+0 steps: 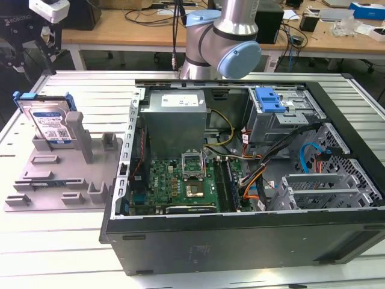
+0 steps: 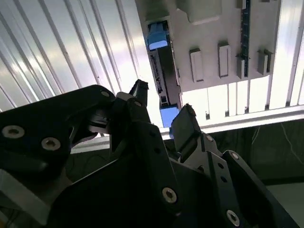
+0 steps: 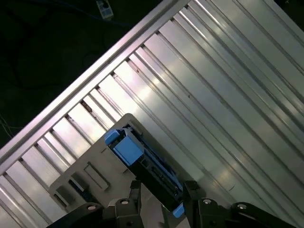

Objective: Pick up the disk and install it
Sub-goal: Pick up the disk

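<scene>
Table: a ribbed aluminium table is seen under everything, nearest in the exterior view.
Case: an open computer case is laid on its side on the table, toward the exterior view's right. A green board and a blue-topped cage are exposed inside.
Holder: a grey holder is set just beside the case, on the exterior view's left.
Disk: the disk is stood on edge at the holder's far end, its label faced forward and its blue bracket framed round it. It is kept outside the case.
Gripper: the gripper is held above the disk and apart from it, spread wide. In both wrist views the disk's edge is lined up with the gap between the two black fingers.
Arm: the grey and blue arm is seen behind the case.
Benches: wooden benches strewn with cables are seen farthest back.
</scene>
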Motion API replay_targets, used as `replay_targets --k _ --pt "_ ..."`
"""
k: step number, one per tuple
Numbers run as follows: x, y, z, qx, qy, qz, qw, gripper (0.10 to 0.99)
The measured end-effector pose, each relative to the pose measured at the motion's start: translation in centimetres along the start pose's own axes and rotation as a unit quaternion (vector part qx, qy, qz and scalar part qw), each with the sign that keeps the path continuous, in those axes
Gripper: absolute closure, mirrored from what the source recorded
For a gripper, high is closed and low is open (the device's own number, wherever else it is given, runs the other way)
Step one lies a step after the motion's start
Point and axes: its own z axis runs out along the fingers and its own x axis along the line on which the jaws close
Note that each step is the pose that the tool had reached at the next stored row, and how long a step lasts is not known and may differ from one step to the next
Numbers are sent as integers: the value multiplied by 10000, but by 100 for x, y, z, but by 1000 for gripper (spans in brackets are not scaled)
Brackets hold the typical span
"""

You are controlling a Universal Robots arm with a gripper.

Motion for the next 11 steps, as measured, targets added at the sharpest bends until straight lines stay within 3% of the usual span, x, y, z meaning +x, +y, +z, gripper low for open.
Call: replay_targets --k 5,8,9,11 --pt "0 0 6 -5 28 -650 9979 604" --pt "0 0 9 -9 44 -1016 9948 604" --pt "0 0 11 -10 51 -1187 9929 604" --pt "0 0 12 -12 60 -1370 9906 604"
